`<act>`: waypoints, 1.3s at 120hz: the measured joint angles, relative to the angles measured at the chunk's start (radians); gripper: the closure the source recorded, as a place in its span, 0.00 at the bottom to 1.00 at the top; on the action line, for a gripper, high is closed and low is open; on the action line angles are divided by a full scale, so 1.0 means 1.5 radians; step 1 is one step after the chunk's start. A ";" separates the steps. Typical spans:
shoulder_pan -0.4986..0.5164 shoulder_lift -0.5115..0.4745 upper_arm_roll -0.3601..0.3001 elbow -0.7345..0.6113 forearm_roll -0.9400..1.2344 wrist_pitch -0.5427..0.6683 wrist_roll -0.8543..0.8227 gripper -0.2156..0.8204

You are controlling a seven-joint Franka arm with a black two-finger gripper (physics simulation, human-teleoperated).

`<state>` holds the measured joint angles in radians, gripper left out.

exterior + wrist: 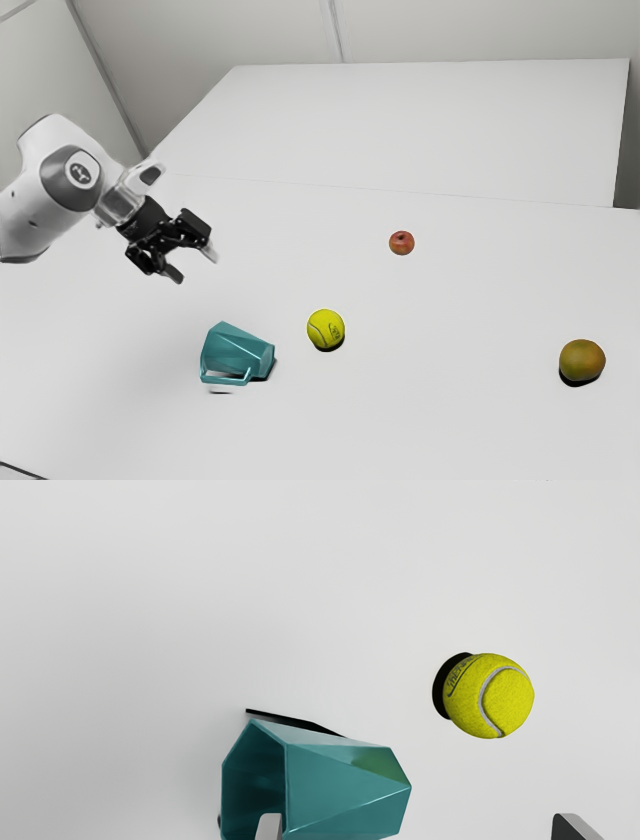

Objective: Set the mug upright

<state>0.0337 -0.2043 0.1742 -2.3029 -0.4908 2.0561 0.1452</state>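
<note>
One white robot arm [45, 200], cut off at the exterior view's left edge, holds my black two-finger pincer [195, 266] above the white counter [450, 430]; its fingers are spread wide. Next along is the teal, faceted mug [237, 350], lying on its side on the counter, base toward the exterior view's right, handle on the near side. My wrist view looks into its dark mouth, but one fingertip [269, 826] hides part of the rim, and the picture's edge crops the mug. A dark sliver beside the mouth is too small for me to identify. The fuzzy yellow tennis ball [326, 329] sits near the base, the closest obstacle on that side. Farther right come a small red apple [401, 243], set farther back, and a round brownish-green fruit [582, 360], whose kind I can't tell.
</note>
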 joint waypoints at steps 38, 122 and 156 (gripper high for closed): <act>0.016 0.023 0.000 -0.078 -0.160 0.060 0.111 0.23; 0.060 0.095 0.001 -0.130 -0.311 0.039 0.487 0.23; 0.066 0.113 0.001 -0.136 -0.332 0.012 0.565 0.23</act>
<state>0.1325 -0.0352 0.1762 -2.5070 -0.9892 2.0741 0.9931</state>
